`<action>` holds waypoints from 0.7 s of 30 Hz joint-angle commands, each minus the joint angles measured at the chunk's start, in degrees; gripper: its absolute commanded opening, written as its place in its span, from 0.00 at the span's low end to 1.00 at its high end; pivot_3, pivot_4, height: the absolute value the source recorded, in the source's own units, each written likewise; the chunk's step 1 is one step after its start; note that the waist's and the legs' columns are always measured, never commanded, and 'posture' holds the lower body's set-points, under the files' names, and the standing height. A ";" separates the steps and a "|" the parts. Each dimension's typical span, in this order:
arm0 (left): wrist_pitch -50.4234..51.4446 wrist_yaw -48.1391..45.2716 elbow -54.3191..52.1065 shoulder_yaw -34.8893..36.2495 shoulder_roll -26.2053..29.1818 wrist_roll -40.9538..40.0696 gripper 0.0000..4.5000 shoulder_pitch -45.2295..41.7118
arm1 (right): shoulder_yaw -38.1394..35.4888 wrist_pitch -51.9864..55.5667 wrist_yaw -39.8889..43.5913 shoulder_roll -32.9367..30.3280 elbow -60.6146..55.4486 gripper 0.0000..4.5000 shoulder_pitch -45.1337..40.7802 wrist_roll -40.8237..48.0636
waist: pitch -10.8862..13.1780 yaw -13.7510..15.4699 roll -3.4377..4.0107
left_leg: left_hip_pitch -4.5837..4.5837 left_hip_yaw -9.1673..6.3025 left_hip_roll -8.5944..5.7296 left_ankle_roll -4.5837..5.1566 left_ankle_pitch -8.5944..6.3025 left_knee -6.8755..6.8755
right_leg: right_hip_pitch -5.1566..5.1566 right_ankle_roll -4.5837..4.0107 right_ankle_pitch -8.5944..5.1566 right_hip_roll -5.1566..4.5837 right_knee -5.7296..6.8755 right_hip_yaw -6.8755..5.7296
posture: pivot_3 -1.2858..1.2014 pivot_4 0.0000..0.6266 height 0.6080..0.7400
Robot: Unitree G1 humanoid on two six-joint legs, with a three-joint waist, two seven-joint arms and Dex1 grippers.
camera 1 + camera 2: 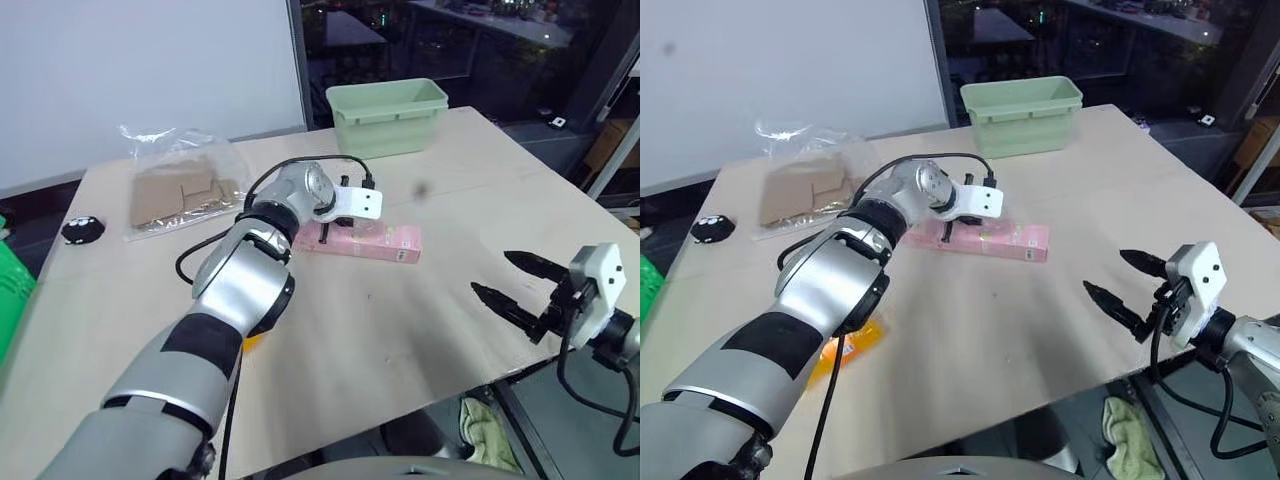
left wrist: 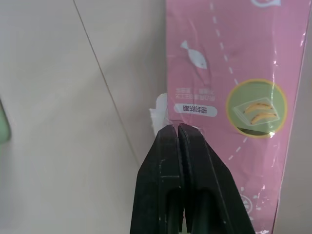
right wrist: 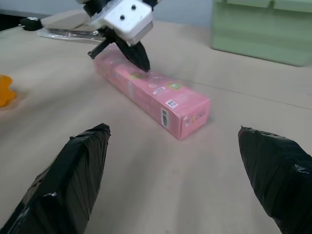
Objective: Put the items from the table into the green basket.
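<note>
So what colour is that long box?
Pink, with little fish and banana pictures; the long box shows best in the left wrist view.

Surface: the table (image 1: pixel 420 330), a light beige top with a faint seam across it.
Pink box: a long pink patterned box (image 1: pixel 385 241) lies flat on the top, directly under the tips of the left arm's closed fingers (image 2: pixel 178 134).
Tub: a pale mint tub (image 1: pixel 388 115) stands at the far edge, well beyond those fingers.
Bag: a clear bag of brown cardboard pieces (image 1: pixel 180 192) lies flat, off to the left of them.
Black object: a small round black object (image 1: pixel 82 229) sits by the table's left edge, just past the bag.
Orange item: an orange thing (image 1: pixel 845 350) lies on the near part, mostly hidden by the left arm.
Bare stretch: bare tabletop lies between the pink box and the right arm's spread fingers (image 1: pixel 505 300).
</note>
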 commanded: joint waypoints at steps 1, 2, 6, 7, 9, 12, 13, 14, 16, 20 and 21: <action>-2.70 -4.08 0.11 1.65 1.33 -2.02 0.14 0.91 | 0.21 -1.24 0.22 0.03 -0.43 1.00 -1.28 -0.57 | 0.00 0.60 0.00 | -0.01 -0.02 -0.01 0.02 0.01 0.00 | -0.01 -0.01 0.00 0.00 0.00 0.01 | 0.38 0.00 1.00; -2.74 -4.72 0.09 2.34 1.48 -2.76 0.20 0.88 | 0.63 -1.39 0.14 0.24 -0.37 1.00 -1.33 -0.83 | 0.00 0.92 0.00 | -0.03 -0.02 -0.01 0.05 0.03 0.00 | -0.03 -0.01 0.00 0.00 0.00 0.01 | 0.38 0.00 1.00; -3.69 -9.26 -0.11 3.83 2.74 -4.56 0.63 -0.45 | 1.77 -1.72 -0.08 1.14 -0.47 1.00 -1.54 -1.47 | 0.00 1.60 0.01 | -0.14 -0.11 -0.04 0.24 0.14 -0.03 | -0.12 -0.04 0.00 0.01 0.00 -0.05 | 0.38 0.00 1.00; -4.05 -10.49 -0.16 3.87 3.15 -4.64 0.73 -0.83 | 1.87 -1.88 -0.08 1.27 -0.39 1.00 -1.51 -1.63 | 0.00 1.75 0.01 | -0.15 -0.12 -0.04 0.24 0.14 -0.03 | -0.13 -0.04 0.00 0.01 0.00 -0.06 | 0.38 0.00 1.00; -4.64 -11.31 -0.19 3.42 3.96 -4.06 0.96 -1.47 | 2.03 -2.26 0.01 1.57 -0.24 1.00 -1.32 -2.04 | 0.00 2.05 0.01 | -0.15 -0.10 -0.04 0.24 0.14 -0.03 | -0.13 -0.04 0.00 0.01 0.00 -0.05 | 0.38 0.00 1.00; -5.48 -12.42 -0.21 2.89 4.59 -3.47 0.98 -1.75 | 2.16 -2.49 -0.10 1.92 -0.35 1.00 -1.12 -2.27 | 0.01 2.41 0.01 | -0.15 -0.12 -0.06 0.24 0.14 0.00 | -0.13 -0.03 0.01 0.02 0.00 -0.03 | 0.38 0.00 1.00; -5.46 -12.53 -0.23 3.03 4.54 -3.59 0.98 -1.80 | 2.18 -2.54 -0.11 1.98 -0.39 1.00 -1.09 -2.31 | 0.01 2.51 0.01 | -0.15 -0.13 -0.06 0.24 0.14 0.00 | -0.13 -0.03 0.01 0.02 0.01 -0.03 | 0.37 0.00 1.00; -5.38 -12.76 -0.24 3.16 4.46 -3.71 0.98 -1.84 | 2.18 -2.56 -0.12 2.02 -0.42 1.00 -1.05 -2.34 | 0.01 2.62 0.01 | -0.15 -0.15 -0.06 0.23 0.14 0.00 | -0.13 -0.02 0.00 0.02 0.01 -0.04 | 0.37 0.00 1.00; -5.28 -13.58 -0.22 2.83 4.39 -3.42 0.98 -1.80 | 2.11 -2.54 -0.09 2.03 -0.49 1.00 -1.00 -2.36 | 0.01 2.76 0.01 | -0.15 -0.16 -0.06 0.23 0.14 0.01 | -0.13 -0.02 0.00 0.02 0.01 -0.04 | 0.37 0.00 1.00; -5.29 -15.32 -0.06 0.37 4.45 -1.38 0.98 -0.88 | 1.52 -2.47 0.03 1.87 -0.77 1.00 -0.67 -2.19 | 0.01 2.67 0.01 | -0.15 -0.17 -0.07 0.24 0.14 0.02 | -0.13 -0.04 0.01 0.03 0.01 -0.04 | 0.37 0.00 1.00; -4.69 -15.42 0.05 -0.17 4.31 -0.94 0.98 -0.64 | 1.43 -2.48 -0.01 1.84 -0.79 1.00 -0.59 -2.26 | 0.01 2.64 0.01 | -0.15 -0.18 -0.07 0.24 0.14 0.01 | -0.13 -0.05 0.02 0.03 0.01 -0.04 | 0.37 0.00 1.00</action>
